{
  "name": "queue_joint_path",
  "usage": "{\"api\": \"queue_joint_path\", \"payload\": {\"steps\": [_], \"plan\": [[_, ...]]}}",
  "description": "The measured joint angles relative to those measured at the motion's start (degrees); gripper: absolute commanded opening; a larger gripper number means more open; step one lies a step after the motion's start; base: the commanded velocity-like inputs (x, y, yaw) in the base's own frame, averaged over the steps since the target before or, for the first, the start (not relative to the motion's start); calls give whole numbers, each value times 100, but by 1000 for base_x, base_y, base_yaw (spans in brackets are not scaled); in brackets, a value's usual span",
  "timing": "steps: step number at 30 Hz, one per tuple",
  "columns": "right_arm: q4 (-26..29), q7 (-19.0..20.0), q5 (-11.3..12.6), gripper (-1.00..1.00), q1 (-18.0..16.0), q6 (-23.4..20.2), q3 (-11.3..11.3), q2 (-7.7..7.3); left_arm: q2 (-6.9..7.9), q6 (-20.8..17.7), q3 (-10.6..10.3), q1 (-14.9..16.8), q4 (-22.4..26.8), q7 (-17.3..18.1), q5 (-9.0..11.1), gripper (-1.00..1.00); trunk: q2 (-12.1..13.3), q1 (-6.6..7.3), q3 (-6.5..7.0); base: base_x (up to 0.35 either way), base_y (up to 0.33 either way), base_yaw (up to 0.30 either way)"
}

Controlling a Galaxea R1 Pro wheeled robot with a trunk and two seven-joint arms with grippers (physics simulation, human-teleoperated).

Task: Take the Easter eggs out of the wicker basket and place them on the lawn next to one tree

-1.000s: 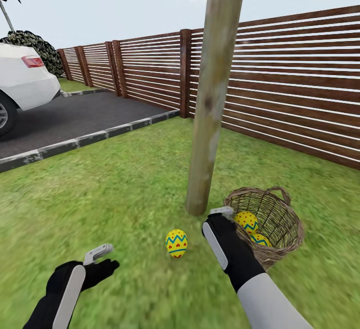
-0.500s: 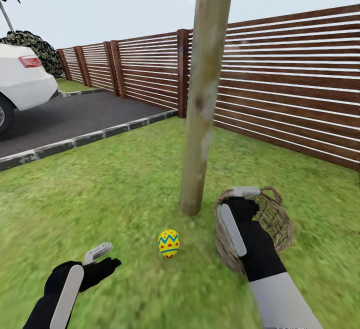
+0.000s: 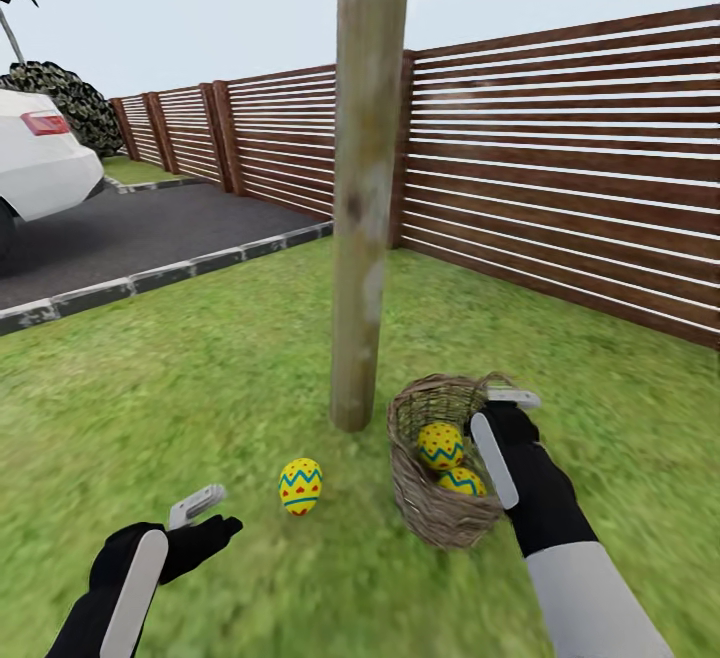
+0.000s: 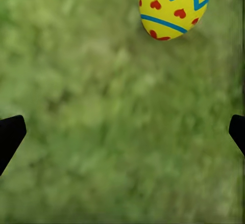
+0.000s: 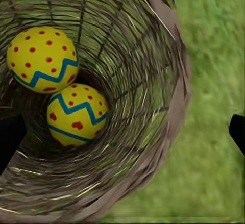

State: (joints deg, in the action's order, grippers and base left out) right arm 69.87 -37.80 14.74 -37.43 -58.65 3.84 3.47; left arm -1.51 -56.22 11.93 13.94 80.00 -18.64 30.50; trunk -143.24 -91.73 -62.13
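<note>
The wicker basket (image 3: 425, 508) stands upright on the lawn (image 3: 200, 378), just right of the tree (image 3: 365, 188), with its mouth facing up. Two Easter eggs (image 3: 441, 443) (image 3: 462, 481) rest inside it; in the right wrist view they are one egg (image 5: 42, 59) and a second egg (image 5: 76, 114). A third egg (image 3: 300, 485) lies on the grass near the trunk's foot, and it appears as the egg (image 4: 173, 7) in the left wrist view. My right gripper (image 3: 505, 406) is open at the basket's right rim, its fingers wide apart (image 5: 122, 134). My left gripper (image 3: 205, 518) hangs open over grass (image 4: 122, 132).
A slatted wooden fence (image 3: 560, 158) runs behind the tree. A paved driveway (image 3: 130, 228) with a stone kerb (image 3: 160, 276) and a white car (image 3: 40, 163) lies at the back left. Open grass stretches to the left and front.
The camera has swung right, shifting the tree left in view. My right gripper moved to the basket's right side, and the basket shifted toward the trunk. The left arm stayed put.
</note>
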Motion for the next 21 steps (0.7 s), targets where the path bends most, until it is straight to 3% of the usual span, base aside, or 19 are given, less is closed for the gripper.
{"api": "queue_joint_path", "payload": {"steps": [7,14,21], "plan": [[-646,73,68,100,-28,-2,38,13,-28,2,0,0,-1,4,1,100,0,2,0,74,-268,0],[-1234,85,108,100,-32,-17,88,252,-36,1,0,0,1,4,0,100,0,2,0,219,-129,0],[-1595,283,118,100,-32,-16,103,488,-36,-13,12,0,45,-18,5,100,0,0,0,44,-18,0]]}}
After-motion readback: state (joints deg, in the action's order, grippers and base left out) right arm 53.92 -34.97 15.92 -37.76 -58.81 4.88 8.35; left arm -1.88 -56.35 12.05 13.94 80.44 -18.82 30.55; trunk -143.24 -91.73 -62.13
